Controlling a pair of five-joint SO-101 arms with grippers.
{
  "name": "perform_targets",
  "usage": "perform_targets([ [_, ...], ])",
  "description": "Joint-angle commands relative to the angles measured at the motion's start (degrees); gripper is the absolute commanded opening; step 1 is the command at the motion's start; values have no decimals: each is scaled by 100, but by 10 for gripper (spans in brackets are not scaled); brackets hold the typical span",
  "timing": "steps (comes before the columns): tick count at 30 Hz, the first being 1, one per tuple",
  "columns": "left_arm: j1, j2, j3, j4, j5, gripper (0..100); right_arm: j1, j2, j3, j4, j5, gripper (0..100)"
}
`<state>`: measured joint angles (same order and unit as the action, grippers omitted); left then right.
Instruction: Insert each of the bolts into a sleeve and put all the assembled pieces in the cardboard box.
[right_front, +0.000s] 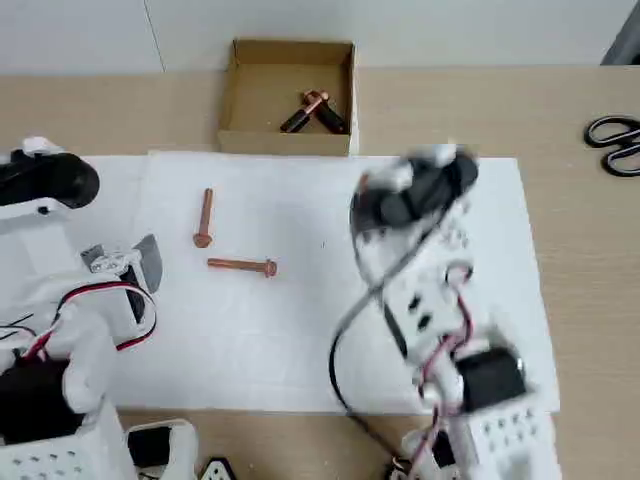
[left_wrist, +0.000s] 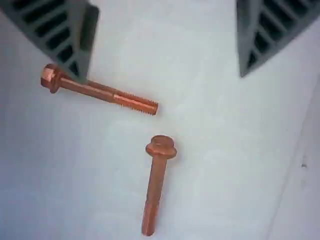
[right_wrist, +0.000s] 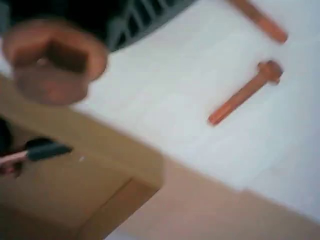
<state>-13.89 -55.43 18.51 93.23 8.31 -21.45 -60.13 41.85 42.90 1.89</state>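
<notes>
Your right jaws clenched a bolt (right_wrist: 52, 60) near the cardboard box (right_front: 285, 143) (two finished pieces (right_front: 315, 110) already lay inside); you needed to carry it clear over the wall before letting go. Your left jaws hung spread above two loose bolts (left_wrist: 100, 92) on the mat (right_front: 300, 330).

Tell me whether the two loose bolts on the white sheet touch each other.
Apart. The left wrist view shows bare white sheet between the threaded tip of one bolt and the head of the other bolt.
</notes>
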Motion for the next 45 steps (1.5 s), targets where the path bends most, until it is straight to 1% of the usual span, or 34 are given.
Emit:
perform_targets([
  [1,-53,9,127,-18,-35,185,277,1824,-1749,-620,62,4],
  [9,-53,9,171,88,-35,185,303,5156,-3473,-3327,88,4],
  [11,-53,9,171,193,-35,185,303,5930,-3886,-3820,88,4],
  [14,-53,9,171,343,-35,185,312,7090,-4563,-4251,79,4],
  [20,-53,9,171,387,-35,185,312,9024,-5925,-4637,70,4],
  [26,-53,9,171,387,-35,185,295,10281,-6804,-4681,88,4],
  [33,-53,9,171,387,-35,184,312,10800,-6813,-4681,97,11],
  [36,-53,9,171,387,-35,184,312,10809,-6796,-4611,97,86],
  [40,-53,9,171,387,-35,184,303,10791,-6822,-4233,97,197],
  [45,-53,9,171,387,-35,184,321,10738,-6822,-4198,97,208],
])
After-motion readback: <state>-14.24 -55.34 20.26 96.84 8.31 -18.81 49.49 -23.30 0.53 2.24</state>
